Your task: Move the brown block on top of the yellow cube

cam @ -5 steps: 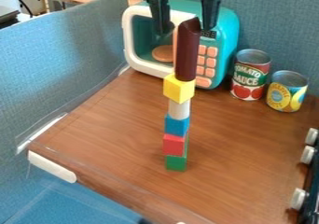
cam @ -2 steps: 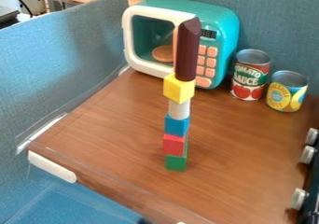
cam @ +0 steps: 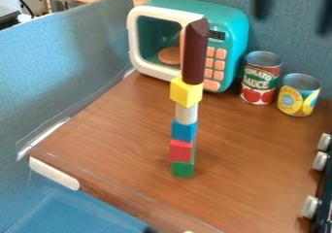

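High at the top right, the gripper (cam: 293, 6) hangs with its two fingers wide apart, open and holding nothing. The brown block (cam: 195, 52) stands upright on the yellow cube (cam: 187, 91), touching its top face. Beneath the cube the stack continues down through a white cylinder (cam: 186, 113), a blue block (cam: 184, 130), a red block (cam: 181, 150) and a green block (cam: 183, 169) on the wooden table (cam: 117, 144). The gripper is well to the right of the brown block and apart from it.
A teal toy microwave (cam: 230, 25) stands behind the stack. To its right are a tomato sauce can (cam: 260, 77) and a shorter yellow-blue can (cam: 298, 95). White knobs (cam: 311, 207) line the right edge; a blue-grey partition (cam: 71, 62) borders the left.
The gripper has risen away from above the brown block and then shifted right, its fingers open. The brown block and the stack under it have stayed in place.
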